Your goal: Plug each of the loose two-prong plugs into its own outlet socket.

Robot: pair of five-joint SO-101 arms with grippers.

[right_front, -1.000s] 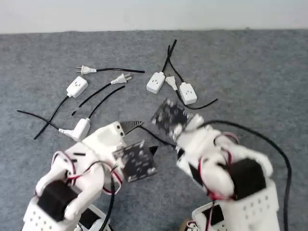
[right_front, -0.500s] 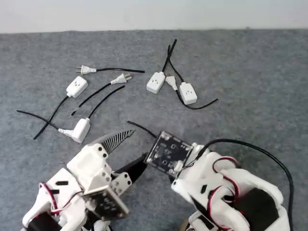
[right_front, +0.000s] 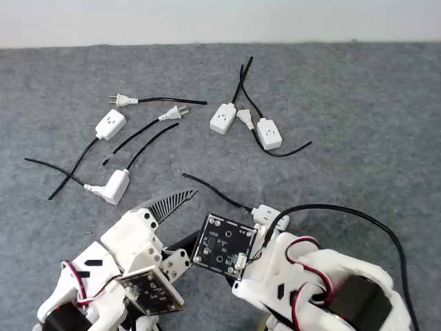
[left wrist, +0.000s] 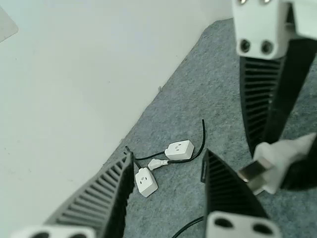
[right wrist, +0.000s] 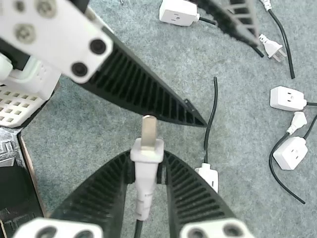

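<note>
My right gripper [right wrist: 147, 157] is shut on a white two-prong plug [right wrist: 147, 148], prongs pointing forward at a black finger of the left gripper. In the left wrist view that plug [left wrist: 277, 166] hangs beside my open, empty left gripper [left wrist: 167, 157]. From above, the left gripper [right_front: 187, 217] is raised over the near carpet. Two white sockets [right_front: 222, 118] [right_front: 269, 133] lie at the far middle with a small plug [right_front: 244, 119] between them. A third socket [right_front: 110, 124] lies far left, near two loose plugs [right_front: 122, 101] [right_front: 173, 112].
Another white socket block [right_front: 116, 186] lies at the left on its black cord. A white cord end [right_front: 267, 215] with a short black lead rests on the carpet beside the right arm. A thick black cable [right_front: 358, 214] arcs around the right arm. Grey carpet [right_front: 358, 110] covers the table.
Both arms have pulled back toward the near edge. The right arm has left the area near the two middle sockets. The white cord end beside it has come into view.
</note>
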